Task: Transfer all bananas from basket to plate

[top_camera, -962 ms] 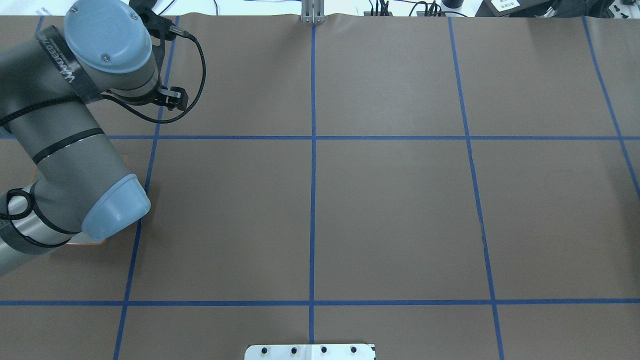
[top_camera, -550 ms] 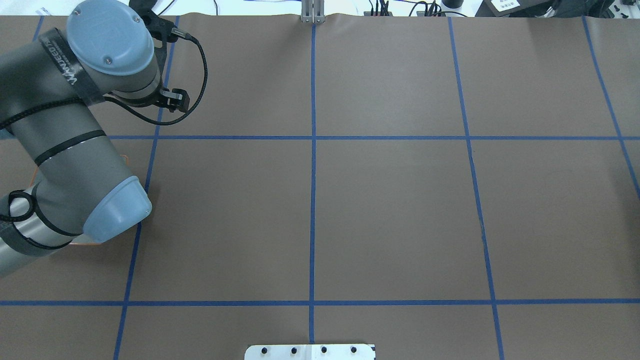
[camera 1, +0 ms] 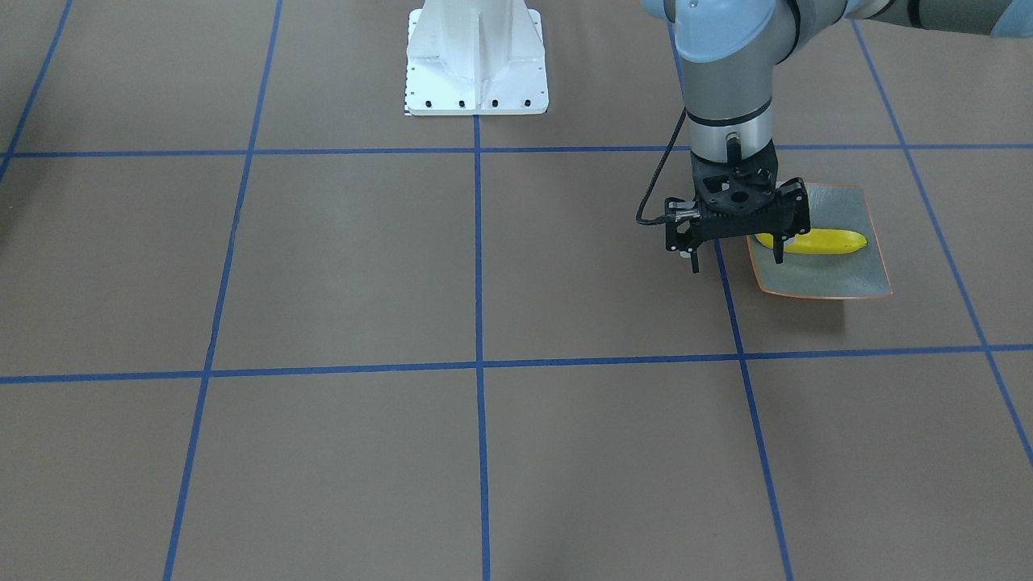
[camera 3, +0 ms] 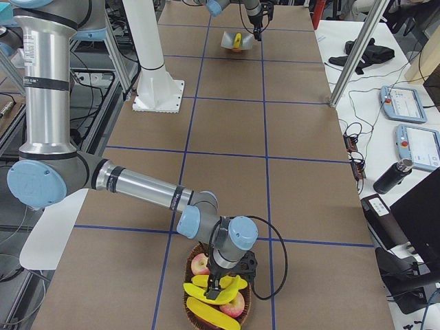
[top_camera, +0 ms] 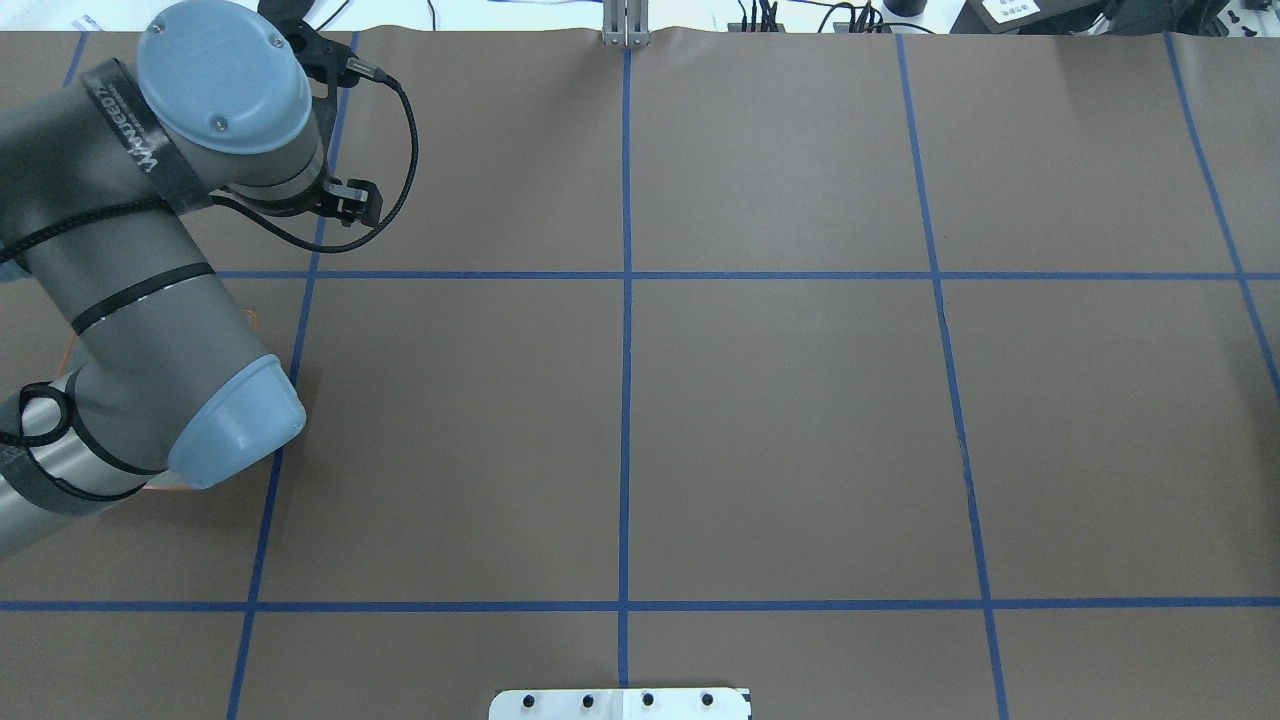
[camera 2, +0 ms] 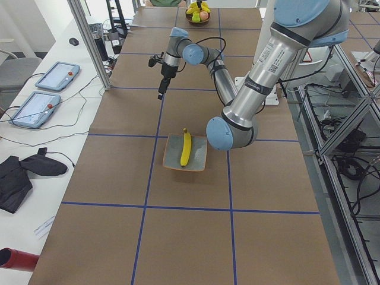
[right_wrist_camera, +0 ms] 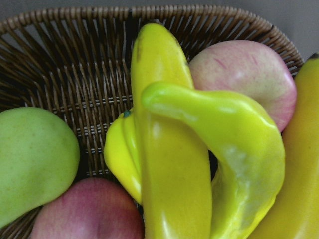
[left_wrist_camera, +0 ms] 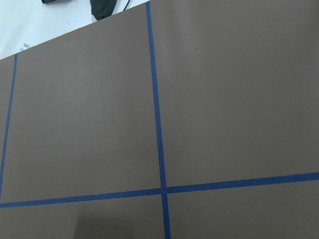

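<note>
One banana (camera 1: 817, 241) lies on the plate (camera 1: 815, 284) at the desk's left; the left hand (camera 1: 736, 258) hangs spread and empty at its edge. More bananas (right_wrist_camera: 169, 189) fill the right-end basket (right_wrist_camera: 70, 59) under the right hand (camera 3: 218, 294), whose grip I cannot tell. They look light, stiff and slick, so pinch one mid-length.

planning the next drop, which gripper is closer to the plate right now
Left. The left gripper hangs open by the plate's edge, raised off the table. The right gripper is far off at the table's other end, down in the basket.
</note>
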Controlling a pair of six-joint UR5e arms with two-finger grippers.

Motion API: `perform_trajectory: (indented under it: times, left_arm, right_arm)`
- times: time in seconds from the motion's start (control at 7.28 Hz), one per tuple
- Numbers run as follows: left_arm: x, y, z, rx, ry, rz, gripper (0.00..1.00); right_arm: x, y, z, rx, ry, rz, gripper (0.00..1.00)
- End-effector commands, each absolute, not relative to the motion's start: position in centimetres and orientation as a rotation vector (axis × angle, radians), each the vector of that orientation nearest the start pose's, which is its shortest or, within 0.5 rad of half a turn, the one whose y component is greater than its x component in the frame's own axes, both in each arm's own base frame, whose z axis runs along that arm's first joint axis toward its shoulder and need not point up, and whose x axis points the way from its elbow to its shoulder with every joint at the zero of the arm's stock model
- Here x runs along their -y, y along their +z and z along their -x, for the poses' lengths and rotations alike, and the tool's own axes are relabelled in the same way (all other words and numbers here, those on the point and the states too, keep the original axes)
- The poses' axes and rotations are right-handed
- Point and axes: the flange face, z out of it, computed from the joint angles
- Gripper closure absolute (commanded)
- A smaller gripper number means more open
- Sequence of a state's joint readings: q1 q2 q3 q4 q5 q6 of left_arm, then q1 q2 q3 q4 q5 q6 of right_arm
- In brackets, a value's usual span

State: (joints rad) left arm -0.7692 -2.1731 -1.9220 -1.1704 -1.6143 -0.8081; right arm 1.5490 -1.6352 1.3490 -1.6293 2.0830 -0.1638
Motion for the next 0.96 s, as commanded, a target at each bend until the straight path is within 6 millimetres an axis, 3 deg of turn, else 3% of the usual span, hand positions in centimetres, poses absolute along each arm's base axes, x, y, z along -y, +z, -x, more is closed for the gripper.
perform_trajectory:
  times: [0.0,0.82]
  left_arm:
    - [51.33,22.39,-34.53,-0.429,0.007,-0.355,0.0]
    - [51.24,22.35,-34.57,-0.43,0.003,-0.353,0.0]
  right_arm:
    - [41.29,81.76,-7.44,0.53,-0.092,0.31,0.06]
    - [41.55,81.49,-7.48,0.531,-0.089,0.305,0.6]
